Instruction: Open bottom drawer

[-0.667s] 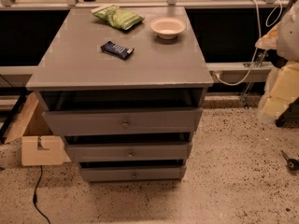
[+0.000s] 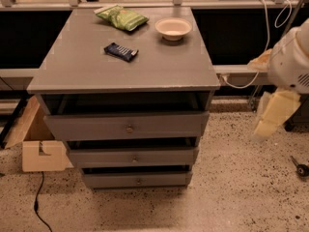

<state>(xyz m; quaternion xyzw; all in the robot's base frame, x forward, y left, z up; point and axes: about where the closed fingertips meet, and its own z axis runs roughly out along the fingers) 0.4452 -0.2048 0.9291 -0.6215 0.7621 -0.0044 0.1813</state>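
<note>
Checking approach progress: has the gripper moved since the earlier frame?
Yes. The gripper has dropped lower and slightly left, nearer the cabinet and its right edge, but remains right of and above the bottom drawer.

1. The gripper (image 2: 273,115), hanging at the right, well apart from the cabinet (image 2: 125,62), is showing as a pale blur; its arm (image 2: 294,57) is running off the right edge.
2. The bottom drawer (image 2: 137,180) is hiding its inside in shadow.
3. The cardboard box (image 2: 41,151) is sitting partly hidden behind the cabinet's left side.
4. The cable (image 2: 36,207) is running off the bottom edge.
</note>
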